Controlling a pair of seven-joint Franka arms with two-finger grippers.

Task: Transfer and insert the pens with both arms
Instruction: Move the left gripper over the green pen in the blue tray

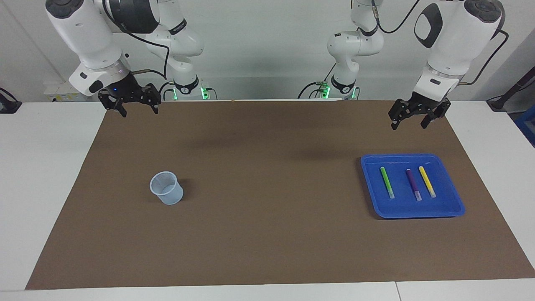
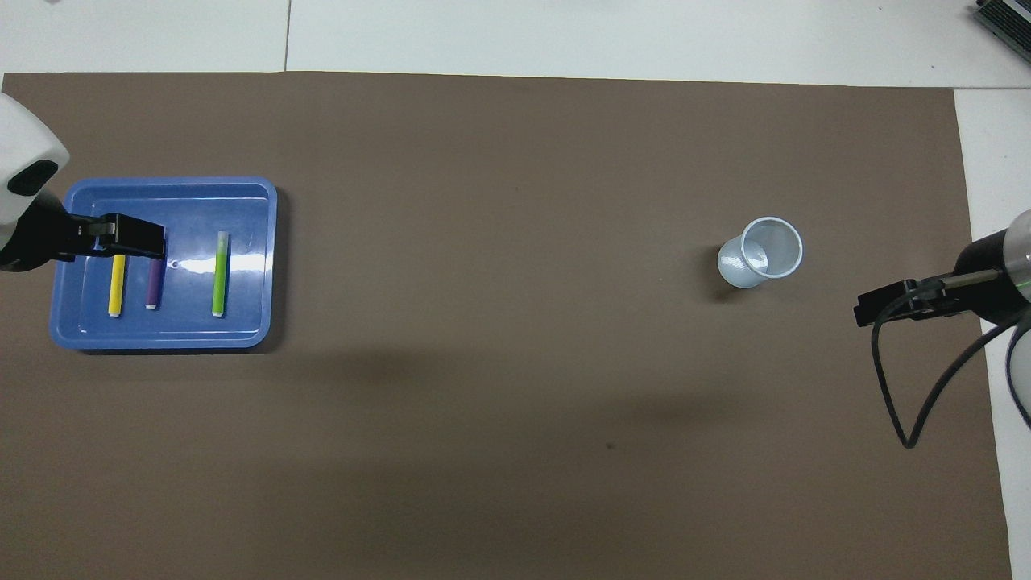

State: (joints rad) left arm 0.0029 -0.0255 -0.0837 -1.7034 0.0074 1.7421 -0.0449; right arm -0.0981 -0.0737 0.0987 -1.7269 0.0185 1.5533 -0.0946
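Note:
Three pens lie side by side in a blue tray (image 1: 418, 214) toward the left arm's end of the table: green pen (image 1: 387, 182), purple pen (image 1: 413, 184), yellow pen (image 1: 427, 181). Their pale ends point away from the robots. My left gripper (image 1: 408, 124) is open and empty, raised in the air over the tray. In the overhead view the left gripper (image 2: 129, 236) covers the ends of the yellow pen (image 2: 117, 290) and purple pen (image 2: 153, 292); the green pen (image 2: 219, 274) shows whole. My right gripper (image 1: 139, 111) is open and empty, raised over the mat at the right arm's end.
A translucent plastic cup (image 1: 167, 188) stands upright and empty on the brown mat (image 1: 267, 234) toward the right arm's end; it also shows in the overhead view (image 2: 761, 251). The right gripper (image 2: 886, 304) and its black cable hang beside it. White table surrounds the mat.

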